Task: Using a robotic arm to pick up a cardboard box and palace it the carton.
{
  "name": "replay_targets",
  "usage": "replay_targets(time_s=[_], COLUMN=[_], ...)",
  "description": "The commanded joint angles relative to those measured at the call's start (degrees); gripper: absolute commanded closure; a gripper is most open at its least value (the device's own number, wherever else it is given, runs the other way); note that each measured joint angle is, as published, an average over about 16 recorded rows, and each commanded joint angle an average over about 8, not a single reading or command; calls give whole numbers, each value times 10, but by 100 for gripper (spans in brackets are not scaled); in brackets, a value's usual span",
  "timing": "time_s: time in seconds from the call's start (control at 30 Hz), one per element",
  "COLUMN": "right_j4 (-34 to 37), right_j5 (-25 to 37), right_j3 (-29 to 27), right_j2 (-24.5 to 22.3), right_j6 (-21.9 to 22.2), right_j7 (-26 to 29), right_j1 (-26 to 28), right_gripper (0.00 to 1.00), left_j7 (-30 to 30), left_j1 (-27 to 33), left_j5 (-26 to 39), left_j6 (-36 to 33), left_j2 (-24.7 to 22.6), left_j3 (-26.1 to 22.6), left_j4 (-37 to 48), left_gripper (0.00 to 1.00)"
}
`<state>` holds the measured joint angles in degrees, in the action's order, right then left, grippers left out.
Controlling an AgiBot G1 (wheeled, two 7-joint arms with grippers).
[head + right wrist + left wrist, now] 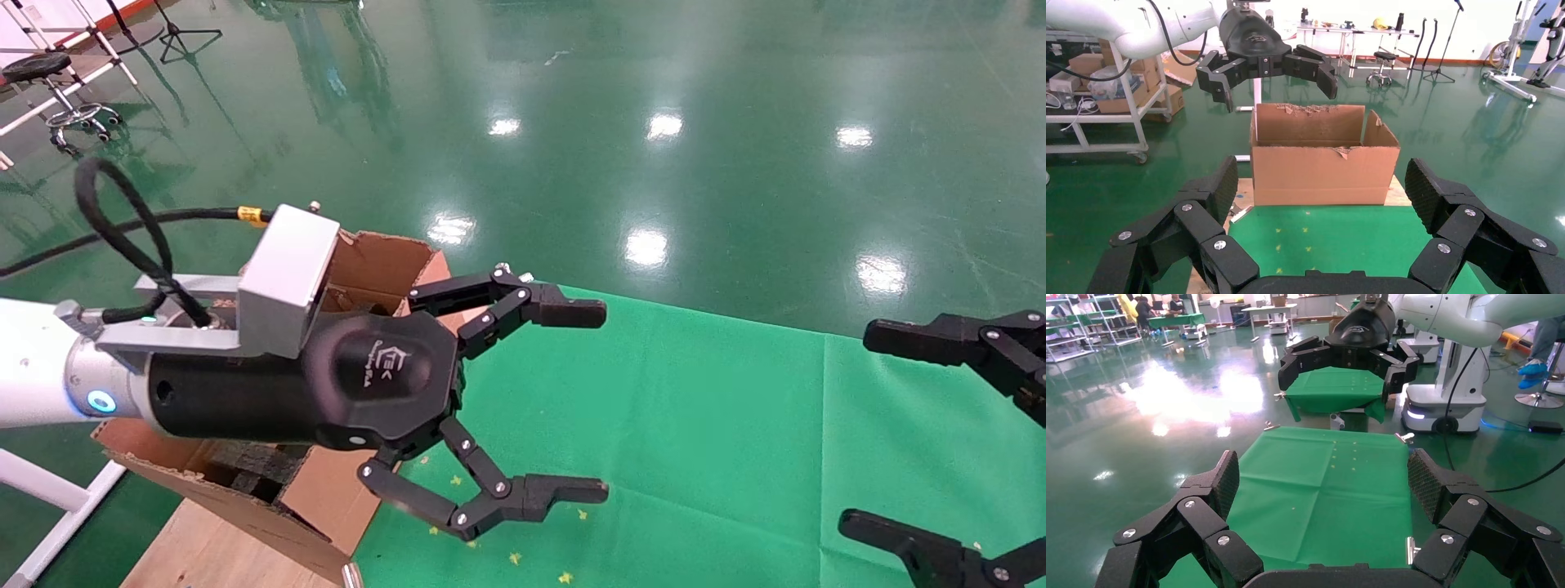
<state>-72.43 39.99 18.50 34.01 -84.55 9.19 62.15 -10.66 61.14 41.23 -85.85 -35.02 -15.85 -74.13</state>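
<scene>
The carton (pixel 359 269) stands left of the cloth (pixel 695 441), under the left gripper (pixel 584 400).

Bright overhead light, glare on floor (pixel 654 163) — sharp

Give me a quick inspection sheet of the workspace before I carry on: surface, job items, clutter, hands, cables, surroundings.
Surface: green cloth over the table, with a few small yellow specks.
Job's things: big brown carton standing open at the table's left end, flaps up, edges torn; small cardboard box not seen in any view.
Clutter: nothing seen besides the specks.
Hands: left hand open and empty, above the cloth beside the carton; right hand open and empty at the table's right side.
Cables: black cable looping off the left wrist.
Surroundings: shiny green floor, stool, white rack with boxes.
</scene>
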Motion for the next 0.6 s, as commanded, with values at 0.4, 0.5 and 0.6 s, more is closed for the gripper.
replay_targets(time_s=[0.4, 0.5, 0.6], right_j4=[0, 0, 0], right_j5=[0, 0, 0], right_j3=[0, 0, 0], right_j2=[0, 0, 0], right_j6=[0, 0, 0], right_j7=[0, 0, 0], right_j1=[0, 0, 0], right_gripper=[0, 0, 0], left_j7=[-1, -1, -1], left_j1=[3, 3, 4], left_j5=[5, 5, 6], left_j6=[1, 1, 2], left_j2=[0, 0, 0], left_j3=[-1, -1, -1], left_j4=[4, 5, 5], left_gripper=[0, 0, 0])
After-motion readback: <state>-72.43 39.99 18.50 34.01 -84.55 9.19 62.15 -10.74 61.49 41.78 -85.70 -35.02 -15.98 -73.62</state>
